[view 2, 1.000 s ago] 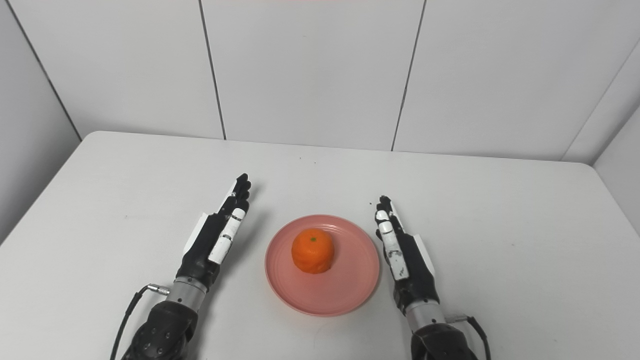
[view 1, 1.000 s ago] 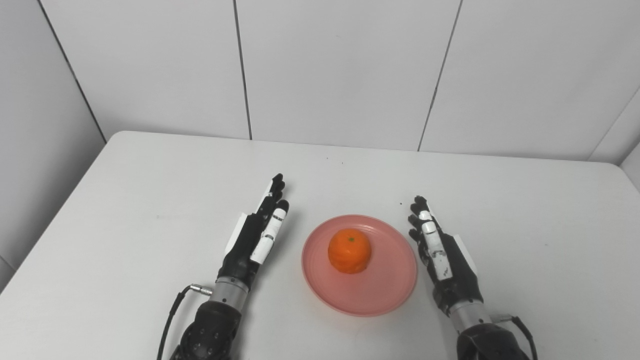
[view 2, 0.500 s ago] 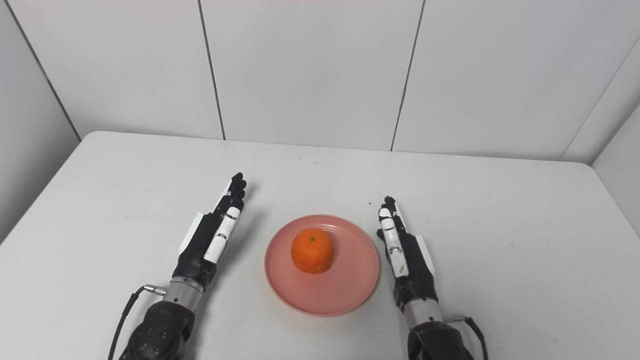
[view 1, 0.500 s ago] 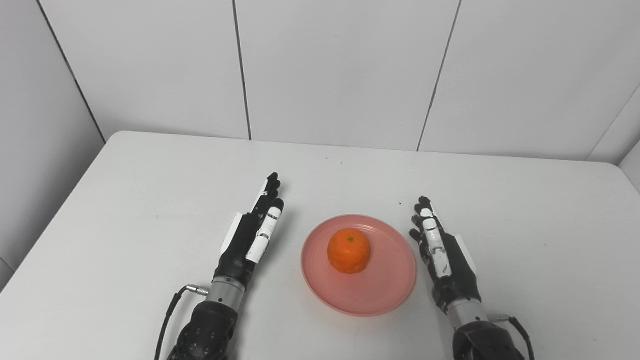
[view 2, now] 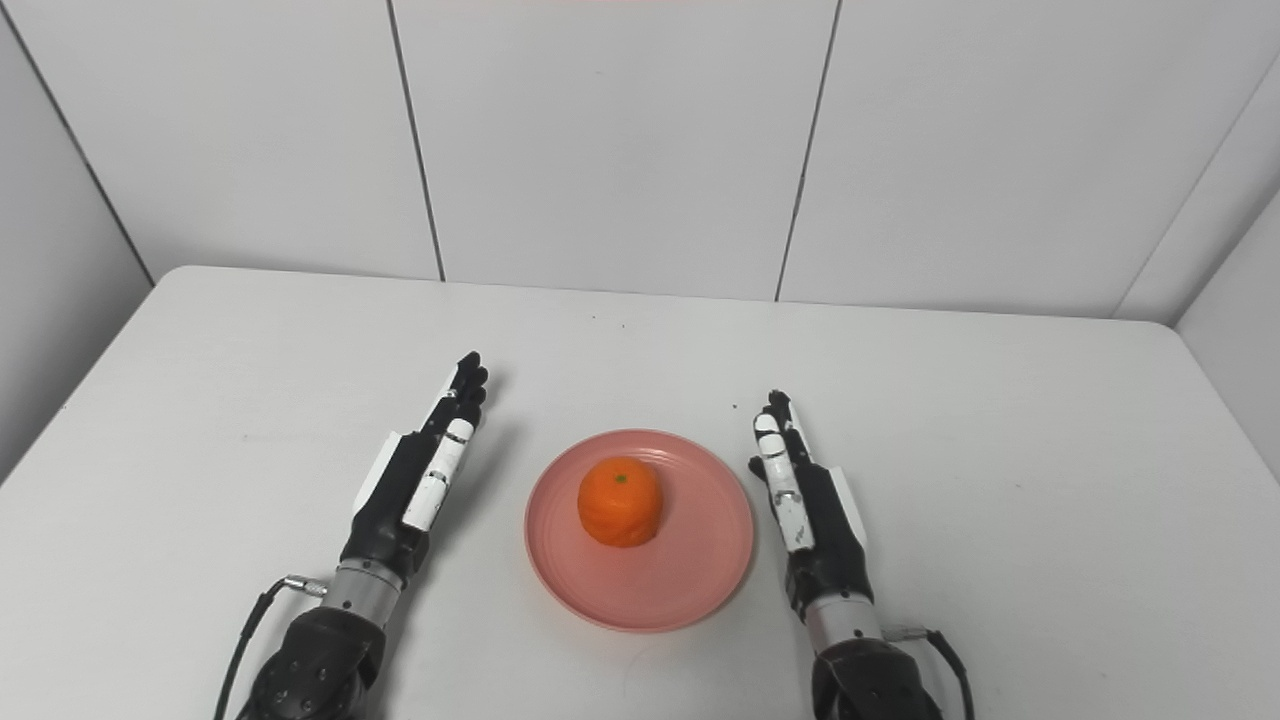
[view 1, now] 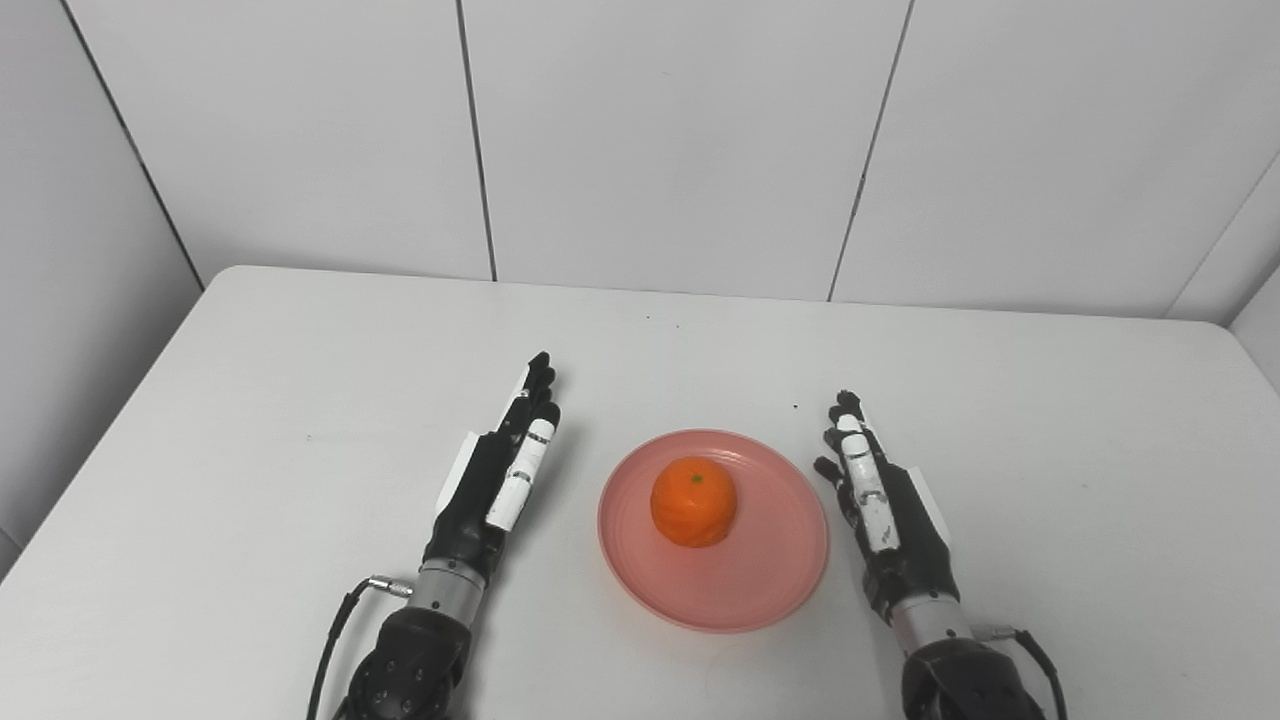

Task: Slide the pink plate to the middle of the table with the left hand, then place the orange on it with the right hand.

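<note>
Plate [view 1: 760, 590]: pink, round, flat on the table [view 1: 250, 400], about mid-width and toward the near edge. It has not shifted on the table over the last second; the slight drift of the whole picture reads as camera movement.

Orange [view 1: 694, 502]: sits on the plate, a little left of and behind the plate's centre, stem mark up. Unmoved.

Left hand [view 1: 495, 485]: left of the plate, near it but apart. Fingers straight and lying close together, pointing away from the robot; holds nothing. Over the last second it has drawn slightly farther left of the plate.

Right hand [view 1: 880, 505]: just right of the plate's rim; whether it touches the rim cannot be told. Fingers extended and close together, empty. Position by the plate nearly unchanged.

Judgement: both steps look complete, with both hands released and settling beside the plate.

Surroundings: white panelled wall [view 1: 660, 140] behind the plate; a few small dark specks [view 1: 796, 406] on the table beyond it. Nothing else stands near the plate, and nothing blocks either hand.
</note>
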Robot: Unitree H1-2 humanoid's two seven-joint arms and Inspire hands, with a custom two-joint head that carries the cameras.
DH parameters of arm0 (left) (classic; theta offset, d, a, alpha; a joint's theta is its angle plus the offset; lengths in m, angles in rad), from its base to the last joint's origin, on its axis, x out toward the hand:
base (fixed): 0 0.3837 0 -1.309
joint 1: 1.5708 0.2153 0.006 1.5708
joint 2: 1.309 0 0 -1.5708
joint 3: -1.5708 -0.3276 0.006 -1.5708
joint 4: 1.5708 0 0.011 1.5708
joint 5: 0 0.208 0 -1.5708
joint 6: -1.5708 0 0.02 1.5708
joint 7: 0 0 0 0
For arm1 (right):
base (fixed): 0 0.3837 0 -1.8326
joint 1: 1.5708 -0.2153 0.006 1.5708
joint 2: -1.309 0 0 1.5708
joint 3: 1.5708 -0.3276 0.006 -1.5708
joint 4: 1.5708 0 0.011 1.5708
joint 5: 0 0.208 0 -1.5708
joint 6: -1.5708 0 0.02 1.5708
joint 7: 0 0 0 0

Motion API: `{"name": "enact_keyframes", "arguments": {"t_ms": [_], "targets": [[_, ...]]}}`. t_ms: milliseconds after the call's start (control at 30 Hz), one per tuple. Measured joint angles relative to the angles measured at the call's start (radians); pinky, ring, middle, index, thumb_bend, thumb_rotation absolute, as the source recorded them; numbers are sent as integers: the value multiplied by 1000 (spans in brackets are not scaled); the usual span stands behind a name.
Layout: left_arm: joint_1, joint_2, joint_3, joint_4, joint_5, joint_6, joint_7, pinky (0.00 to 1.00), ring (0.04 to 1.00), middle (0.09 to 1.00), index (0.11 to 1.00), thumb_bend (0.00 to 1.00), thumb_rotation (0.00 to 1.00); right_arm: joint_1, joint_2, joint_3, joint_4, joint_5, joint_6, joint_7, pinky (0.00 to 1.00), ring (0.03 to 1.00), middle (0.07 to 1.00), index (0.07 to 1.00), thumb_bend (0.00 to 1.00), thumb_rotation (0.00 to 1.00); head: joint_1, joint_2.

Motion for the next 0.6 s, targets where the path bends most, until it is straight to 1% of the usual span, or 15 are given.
{"name": "enact_keyframes", "arguments": {"t_ms": [233,400,600], "targets": [[-5,-2,4,33,-10,0,0,1000,1000,1000,1000,392,1000,-5,1,0,14,-21,-18,-18,1000,1000,1000,1000,245,1000,2,-20],[-7,-1,4,34,-19,0,0,1000,1000,1000,1000,391,1000,-7,1,0,28,-33,-35,-26,1000,1000,1000,1000,242,1000,0,-23],[-7,-1,4,34,-21,0,0,1000,1000,1000,1000,391,1000,-8,1,1,30,-39,-37,-28,1000,1000,1000,1000,233,1000,0,-21]]}}
